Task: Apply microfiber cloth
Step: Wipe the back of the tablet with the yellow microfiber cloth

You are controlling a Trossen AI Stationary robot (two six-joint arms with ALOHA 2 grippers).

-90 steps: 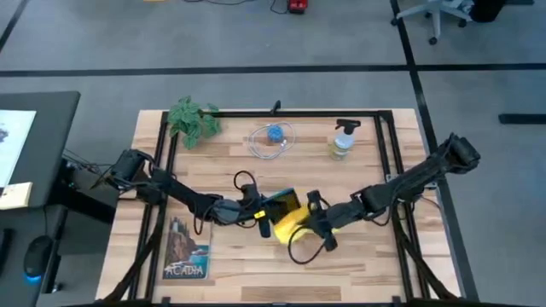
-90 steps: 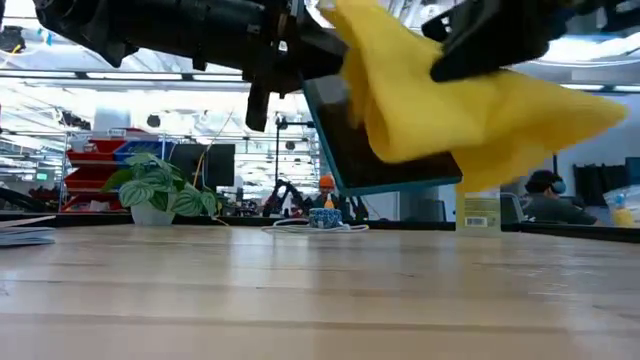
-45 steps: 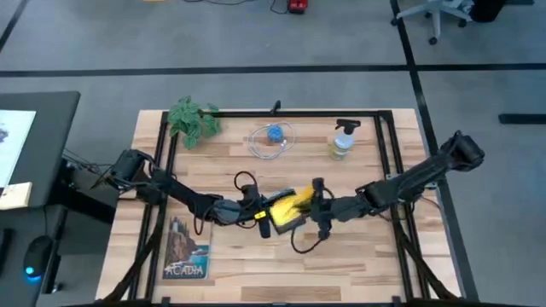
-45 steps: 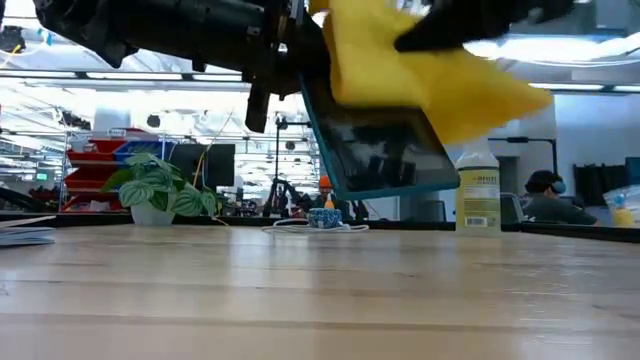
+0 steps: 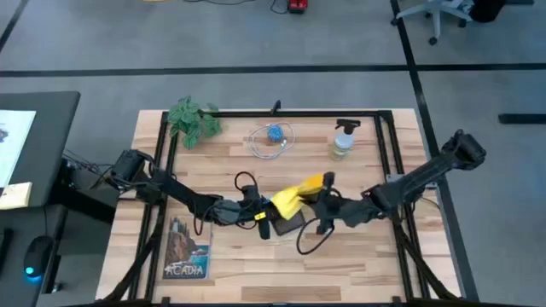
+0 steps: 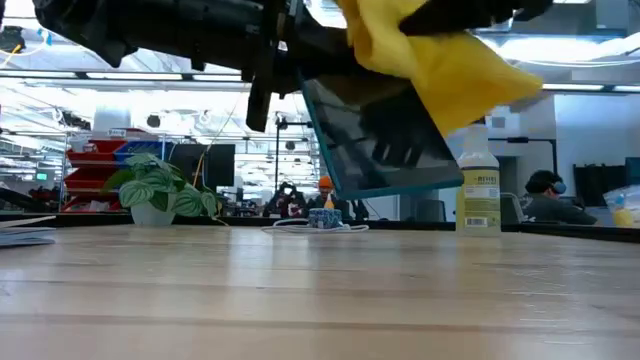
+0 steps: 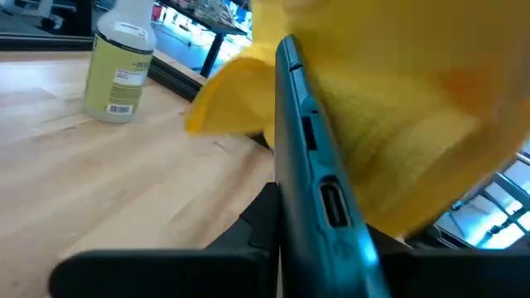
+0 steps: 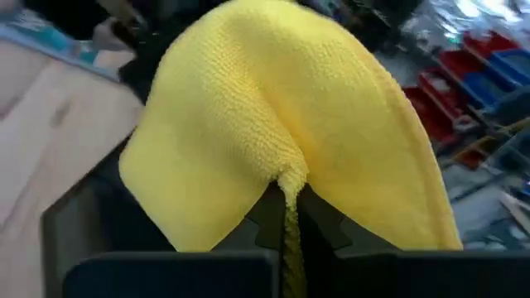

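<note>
The right gripper [image 8: 286,217] is closed on a fold of the microfiber cloth [image 5: 296,195], which hangs over the upper edge of the tablet [image 6: 385,140]. The left gripper [image 7: 277,248] is clamped on the tablet's edge and holds it tilted above the table [image 5: 230,256].

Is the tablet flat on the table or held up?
Held up, tilted. In the low view the tablet hangs clear above the table, clamped by the left gripper; the microfiber cloth drapes its upper part.
</note>
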